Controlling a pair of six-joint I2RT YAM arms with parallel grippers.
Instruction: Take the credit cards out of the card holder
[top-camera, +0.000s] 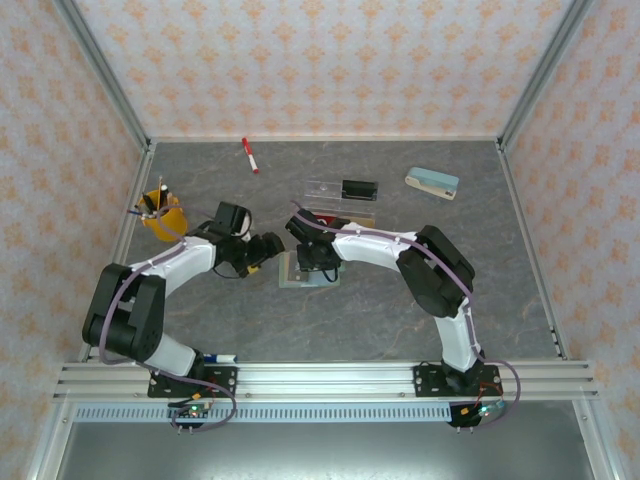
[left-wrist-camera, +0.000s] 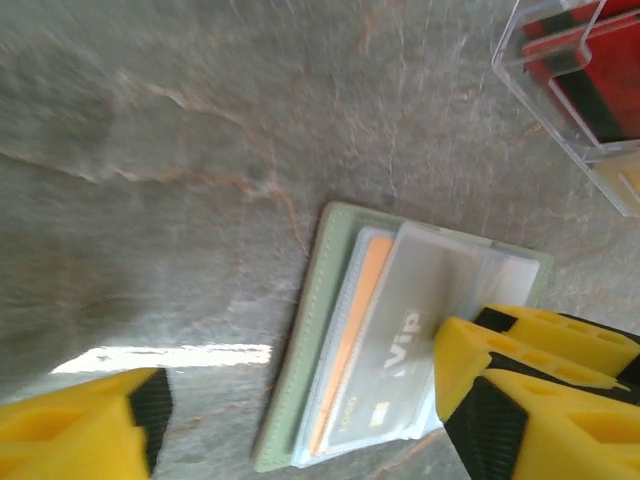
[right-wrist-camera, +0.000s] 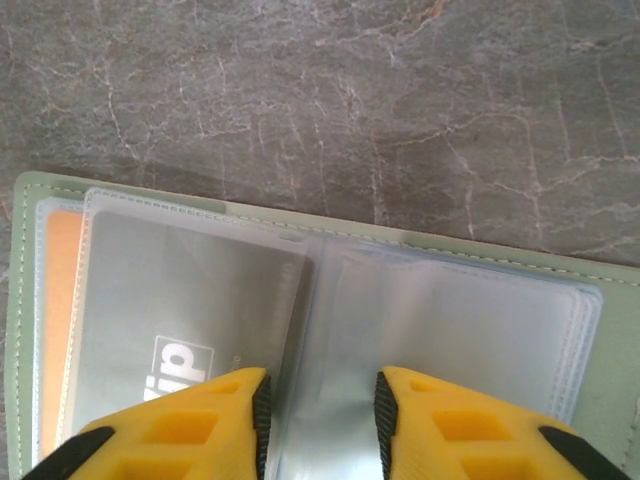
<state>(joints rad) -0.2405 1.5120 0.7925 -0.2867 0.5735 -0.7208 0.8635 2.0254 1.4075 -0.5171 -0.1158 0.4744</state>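
**Card holder, open: two cards in sleeves**

We list one card holder, lying open on the table between both arms. Its sleeves hold one grey "vip" card and one orange card.

- **Step:** we judge extraction is just starting.
- **Left gripper**: jaws wide, empty.
- **Right gripper**: tips narrowly apart at the fold; we cannot tell whether they pinch anything.
- **Next:** catch a card edge and pin the holder.
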